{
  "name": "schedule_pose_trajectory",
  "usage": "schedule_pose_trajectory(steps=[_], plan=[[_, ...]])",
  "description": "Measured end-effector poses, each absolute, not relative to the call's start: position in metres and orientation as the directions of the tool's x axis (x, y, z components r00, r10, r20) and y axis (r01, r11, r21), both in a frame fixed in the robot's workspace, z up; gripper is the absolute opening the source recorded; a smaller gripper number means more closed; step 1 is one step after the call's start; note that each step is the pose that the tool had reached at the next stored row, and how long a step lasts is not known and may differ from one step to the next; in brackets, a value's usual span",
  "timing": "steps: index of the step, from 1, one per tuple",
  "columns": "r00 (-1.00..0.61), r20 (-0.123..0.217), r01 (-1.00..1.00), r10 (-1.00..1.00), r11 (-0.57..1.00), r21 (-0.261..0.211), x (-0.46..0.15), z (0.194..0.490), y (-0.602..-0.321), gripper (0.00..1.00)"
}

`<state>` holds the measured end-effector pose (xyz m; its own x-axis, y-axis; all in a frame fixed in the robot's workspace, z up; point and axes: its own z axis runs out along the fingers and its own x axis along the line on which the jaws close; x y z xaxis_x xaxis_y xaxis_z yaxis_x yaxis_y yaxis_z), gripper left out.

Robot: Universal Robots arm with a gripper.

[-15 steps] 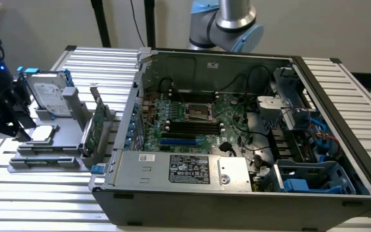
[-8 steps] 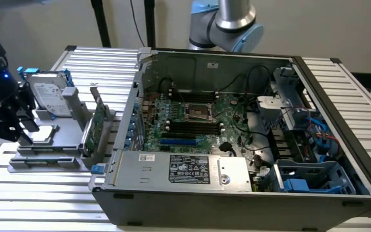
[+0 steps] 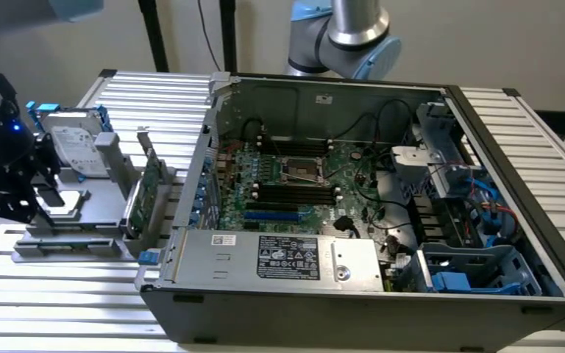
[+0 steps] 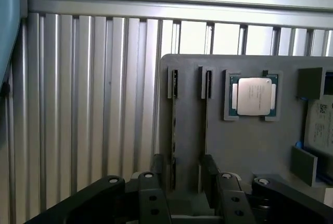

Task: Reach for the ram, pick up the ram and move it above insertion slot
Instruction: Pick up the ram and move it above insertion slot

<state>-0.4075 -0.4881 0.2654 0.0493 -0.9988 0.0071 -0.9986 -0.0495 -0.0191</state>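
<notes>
Item: my claw (image 4: 183, 171), black metal with bolted knuckles, its fingers (image 4: 157, 174) set apart and gripping nothing, held over a grey moulded holder (image 4: 244, 146). Item: the ram (image 4: 174, 130), seen edge-on as a thin dark strip standing in one of the holder's two narrow parallel slots. Its near end ran into the gap between my fingers, and I could not tell whether it touched them. Item: a square processor (image 4: 254, 96), dull silver lid on a green border, seated in a recess beside the slots. Item: a silvery hard drive (image 3: 74, 151) and a tall green card (image 3: 143, 193), both propped upright on the holder. Item: an open computer case (image 3: 518, 294) of dark sheet steel, holding a green motherboard (image 3: 302, 184), black cables and a boxy silver power supply (image 3: 214, 261). Worktop (image 3: 67, 316): ribbed aluminium slats under everything. Behind it was a pale, plain wall (image 3: 479, 37).
</notes>
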Motion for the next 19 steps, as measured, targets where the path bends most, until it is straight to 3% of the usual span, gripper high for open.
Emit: schedule_pose_trajectory(steps=[19], plan=[[0.049, 0.0, -0.999, -0.999, -0.049, -0.019, -0.407, 0.231, -0.497, 0.42]])
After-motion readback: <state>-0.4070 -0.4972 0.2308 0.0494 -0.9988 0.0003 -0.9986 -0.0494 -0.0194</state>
